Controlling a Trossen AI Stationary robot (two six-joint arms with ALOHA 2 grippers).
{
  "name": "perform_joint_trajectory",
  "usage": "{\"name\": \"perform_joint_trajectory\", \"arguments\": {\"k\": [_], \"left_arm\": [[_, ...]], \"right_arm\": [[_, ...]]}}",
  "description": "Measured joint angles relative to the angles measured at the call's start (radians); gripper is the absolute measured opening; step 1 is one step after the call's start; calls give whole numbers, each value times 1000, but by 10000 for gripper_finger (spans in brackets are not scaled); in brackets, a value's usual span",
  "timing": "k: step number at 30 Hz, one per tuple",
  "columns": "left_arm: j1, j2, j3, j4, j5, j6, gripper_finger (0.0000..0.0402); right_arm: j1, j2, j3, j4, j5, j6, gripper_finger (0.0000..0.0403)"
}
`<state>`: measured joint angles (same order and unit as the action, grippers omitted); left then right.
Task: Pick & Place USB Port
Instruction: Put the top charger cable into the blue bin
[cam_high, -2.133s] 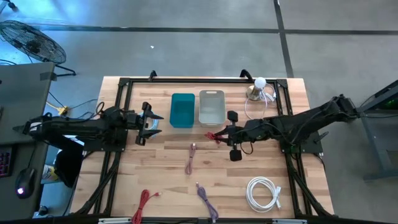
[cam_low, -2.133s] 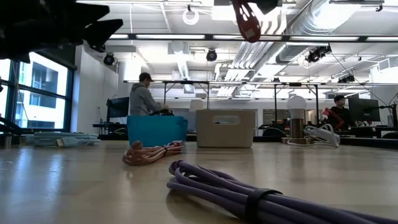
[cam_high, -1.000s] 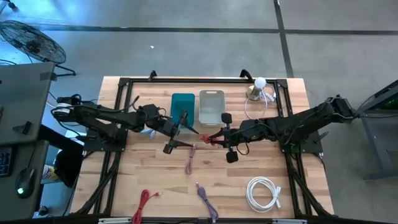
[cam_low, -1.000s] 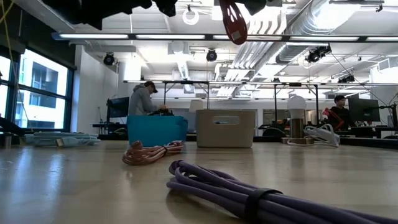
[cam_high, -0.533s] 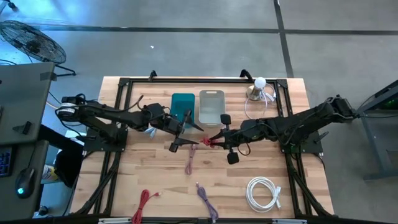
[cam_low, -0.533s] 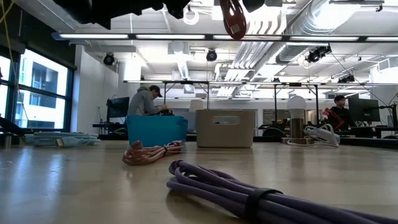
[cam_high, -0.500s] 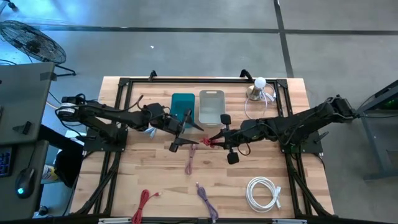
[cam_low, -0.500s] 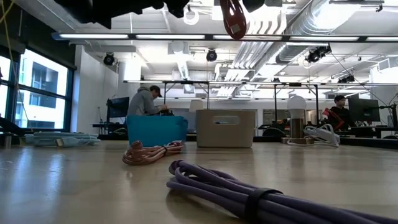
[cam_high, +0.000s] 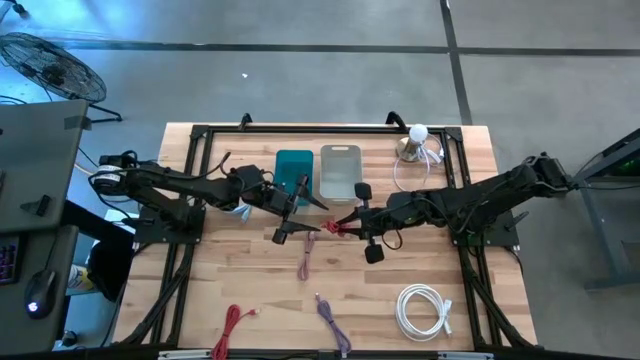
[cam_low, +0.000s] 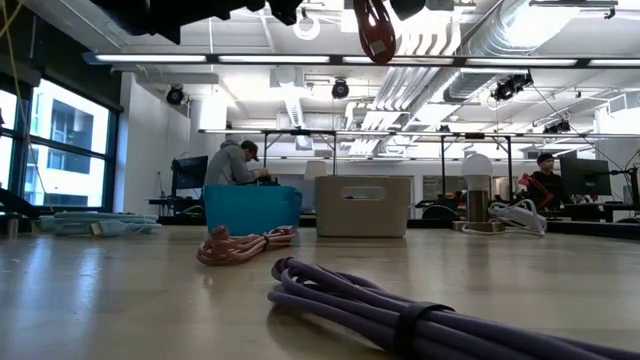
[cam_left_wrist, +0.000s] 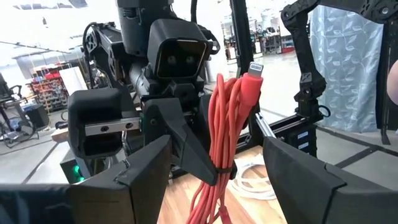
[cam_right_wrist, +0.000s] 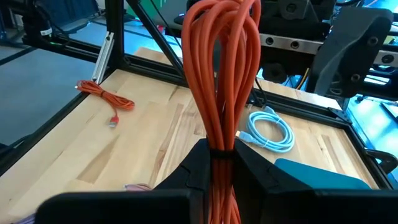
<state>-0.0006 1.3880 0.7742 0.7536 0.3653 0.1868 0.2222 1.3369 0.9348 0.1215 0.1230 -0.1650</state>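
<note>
Above the bench (cam_high: 240, 270), the right gripper (cam_high: 345, 222) jaws clamp a bundled red cable (cam_left_wrist: 219, 149); the left gripper (cam_high: 300, 218) faces it, jaws wide open.

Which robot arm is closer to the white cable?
Right. The right tool, holding the red cable, is nearer the white cable; the open left tool sits farther away.

Overhead and table-level views share the table (cam_high: 250, 270) (wrist cameras face each other closely).

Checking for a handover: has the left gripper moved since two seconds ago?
Yes. The left gripper has swung from left of the teal bin to in front of it, open, facing the right gripper's red cable.
</note>
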Motion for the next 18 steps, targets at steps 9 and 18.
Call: {"name": "perform_joint_trajectory", "arguments": {"k": [9, 18], "left_arm": [[0, 0, 0, 7, 0, 0, 248], [0, 91, 48, 51, 27, -23, 248]], "right_arm": [[-16, 0, 0, 0, -6, 1, 34], [-26, 0, 0, 3, -22, 3, 34]]}}
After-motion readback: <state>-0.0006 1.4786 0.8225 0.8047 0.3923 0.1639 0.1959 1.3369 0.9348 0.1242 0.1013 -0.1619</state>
